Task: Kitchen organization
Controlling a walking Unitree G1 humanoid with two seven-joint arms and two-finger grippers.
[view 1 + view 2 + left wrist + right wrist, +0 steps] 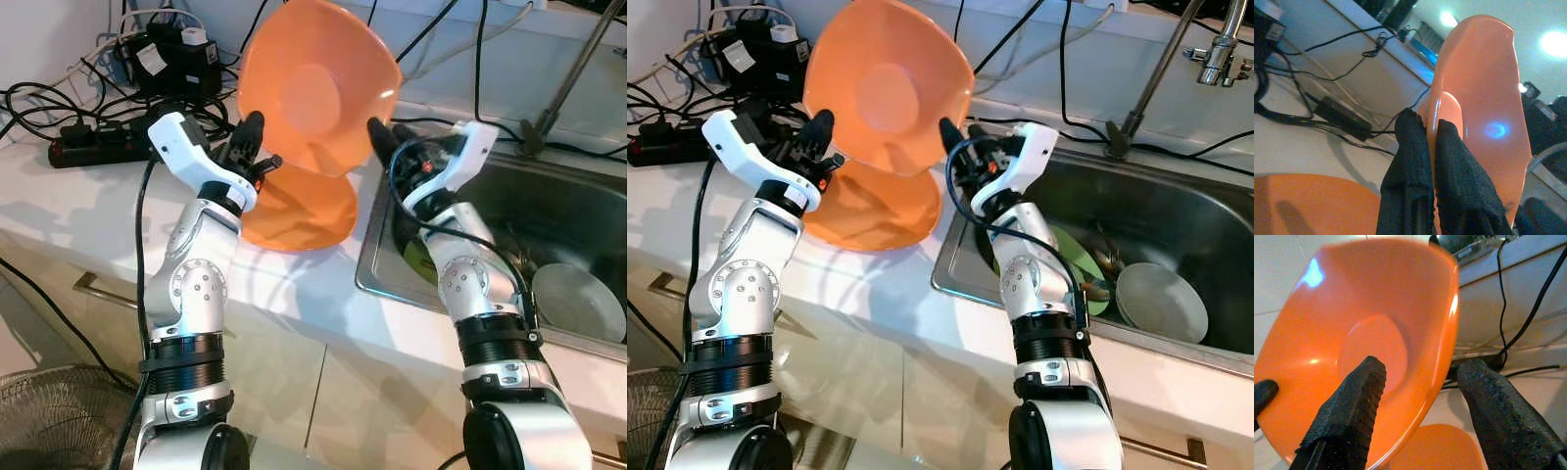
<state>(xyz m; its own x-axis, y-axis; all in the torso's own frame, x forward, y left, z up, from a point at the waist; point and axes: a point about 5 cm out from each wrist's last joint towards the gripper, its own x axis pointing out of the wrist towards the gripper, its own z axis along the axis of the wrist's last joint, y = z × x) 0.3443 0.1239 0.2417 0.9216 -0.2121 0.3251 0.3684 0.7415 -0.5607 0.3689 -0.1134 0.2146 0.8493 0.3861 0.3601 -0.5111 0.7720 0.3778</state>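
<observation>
Orange bowl (pixel 315 83) held tilted above the counter (pixel 59 211), over a second orange dish (pixel 299 211). Left wrist view: left gripper (pixel 1431 142) pinches the bowl's rim. Right wrist view: right gripper (pixel 1422 396) spread wide, straddling the opposite rim. Right eye view: sink (pixel 1176 220) holding plates (pixel 1161 302).

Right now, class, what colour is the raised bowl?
Orange; the bowl shows best in the right eye view.

silver jointed arms, white wrist housings, black ribbed tool fingers (pixel 1347 421).
</observation>
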